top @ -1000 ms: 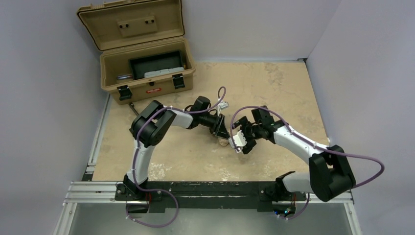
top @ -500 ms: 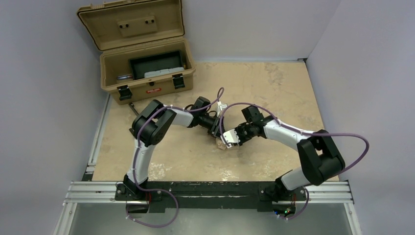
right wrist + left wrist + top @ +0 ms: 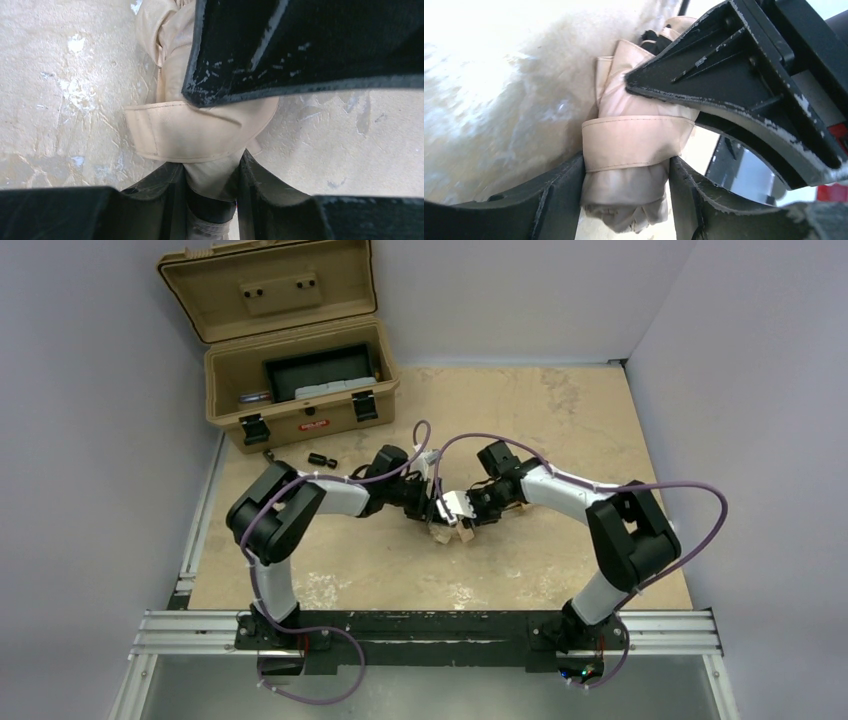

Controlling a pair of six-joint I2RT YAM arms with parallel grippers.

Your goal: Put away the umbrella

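Note:
The umbrella (image 3: 443,532) is a small rolled beige bundle with a fabric strap round it, low over the middle of the table between my two grippers. My left gripper (image 3: 432,510) comes from the left. In the left wrist view its fingers (image 3: 566,185) press both sides of the umbrella (image 3: 634,140) just below the strap. My right gripper (image 3: 460,512) comes from the right. In the right wrist view the right gripper (image 3: 212,172) is shut on the narrow end of the umbrella (image 3: 200,130), where a dark band shows. Each wrist view shows the other gripper's black finger across the bundle.
The open tan hard case (image 3: 232,375) stands at the back left, lid up, with a black tray (image 3: 320,368) inside. A small dark cylinder (image 3: 322,459) lies on the table just in front of it. Grey walls close in the left, right and back.
My right arm came down to the bundle and its jaws closed on the umbrella's end. Both grippers and the umbrella shifted left; the left elbow moved left, uncovering the small dark cylinder.

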